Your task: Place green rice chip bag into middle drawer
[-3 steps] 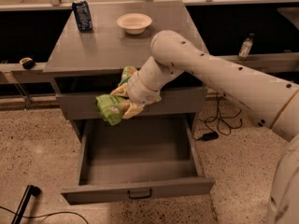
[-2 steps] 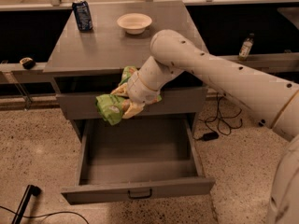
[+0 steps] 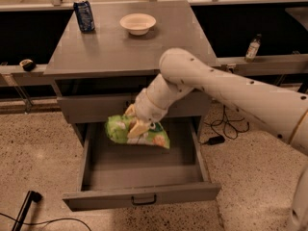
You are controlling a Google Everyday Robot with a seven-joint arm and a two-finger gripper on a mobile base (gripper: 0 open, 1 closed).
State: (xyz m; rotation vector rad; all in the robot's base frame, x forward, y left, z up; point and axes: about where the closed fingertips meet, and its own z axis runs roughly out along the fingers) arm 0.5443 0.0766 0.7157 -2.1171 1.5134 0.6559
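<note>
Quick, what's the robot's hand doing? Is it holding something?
Gripper: shut on the green rice chip bag, holding it over the open middle drawer.

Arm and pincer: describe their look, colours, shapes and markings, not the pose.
The arm is a thick, smooth, cream-white tube with rounded joints and small dark dots along its shell. The wrist narrows to the pincer, over the drawer at the bag, with two tan-yellow fingers. A thin yellowish band rings the far segment. No cables show on it.
</note>
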